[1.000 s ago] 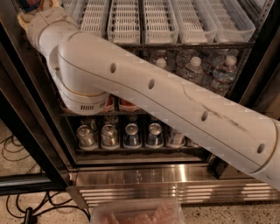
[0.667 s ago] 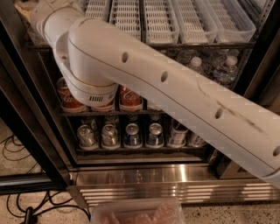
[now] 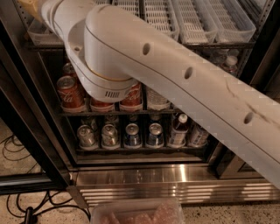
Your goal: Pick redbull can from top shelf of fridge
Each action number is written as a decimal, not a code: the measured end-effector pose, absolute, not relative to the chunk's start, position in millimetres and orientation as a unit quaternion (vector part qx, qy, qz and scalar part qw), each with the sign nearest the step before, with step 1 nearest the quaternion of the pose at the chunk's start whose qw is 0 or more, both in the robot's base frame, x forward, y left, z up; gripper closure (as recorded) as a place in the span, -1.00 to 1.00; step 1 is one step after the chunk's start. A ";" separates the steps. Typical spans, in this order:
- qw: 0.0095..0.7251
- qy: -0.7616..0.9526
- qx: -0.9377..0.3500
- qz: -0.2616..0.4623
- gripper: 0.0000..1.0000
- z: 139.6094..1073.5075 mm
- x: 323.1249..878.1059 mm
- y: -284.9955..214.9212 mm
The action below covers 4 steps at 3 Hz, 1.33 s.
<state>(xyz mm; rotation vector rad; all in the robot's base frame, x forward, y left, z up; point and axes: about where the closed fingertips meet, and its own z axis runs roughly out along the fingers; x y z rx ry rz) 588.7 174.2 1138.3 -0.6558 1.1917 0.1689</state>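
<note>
The gripper is off past the top-left corner, out of sight, so I can't see whether it's apart, together or clamped on anything. All we get is a tan sliver of wrist up there. From it the big white arm sweeps down and right across the open fridge. Its round joint housing hangs in front of the red Coca-Cola cans on the rack below. Now the key relation: the wrist sits at the left end of the top shelf, level with the white slotted trays. The redbull can is nowhere on show. The trays to the right look bare of it, so my read is it is held in the gripper, hidden past the top-left corner. Its long axis can't be confirmed, though upright is likely. The coming move hinges on drawing the can out from that corner.
</note>
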 end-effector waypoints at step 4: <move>0.717 0.582 -0.383 0.012 1.00 1100.9 536.3 99.3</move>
